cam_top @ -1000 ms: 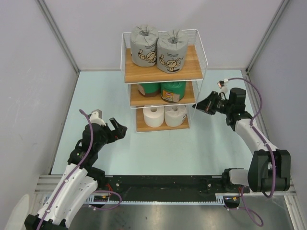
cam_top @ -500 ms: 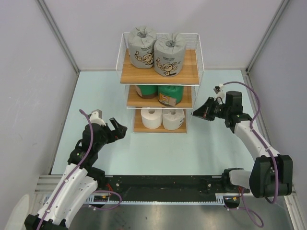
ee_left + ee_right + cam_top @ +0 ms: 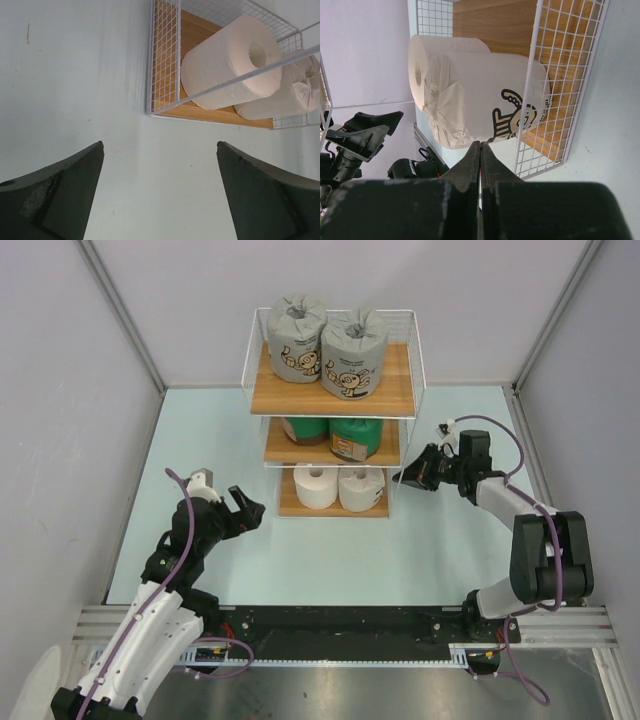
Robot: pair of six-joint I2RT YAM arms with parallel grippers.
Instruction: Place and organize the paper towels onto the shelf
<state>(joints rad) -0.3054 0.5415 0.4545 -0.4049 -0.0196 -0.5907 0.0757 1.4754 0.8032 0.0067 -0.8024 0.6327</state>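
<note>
The shelf (image 3: pixel 396 392) stands at the back centre. Two grey cartoon rolls (image 3: pixel 298 335) sit on its top board, two dark green rolls (image 3: pixel 360 435) on the middle one, two white rolls (image 3: pixel 317 485) on the bottom one. My right gripper (image 3: pixel 403 478) is shut, its tips at the bottom tier's right side. In the right wrist view the shut tips (image 3: pixel 480 143) point at a printed white roll (image 3: pixel 485 95) beside the wire side (image 3: pixel 530 100). My left gripper (image 3: pixel 245 508) is open and empty, left of the shelf; its wrist view (image 3: pixel 160 143) shows the bottom rolls (image 3: pixel 230 65).
Grey walls enclose the pale green table (image 3: pixel 330 550) on the left, back and right. The black base rail (image 3: pixel 340 625) runs along the near edge. The left arm (image 3: pixel 360 140) shows beyond the shelf in the right wrist view.
The shelf has slid a little to the left. My right gripper has followed it leftwards and now sits at the bottom tier's right side. The left arm has not moved.
</note>
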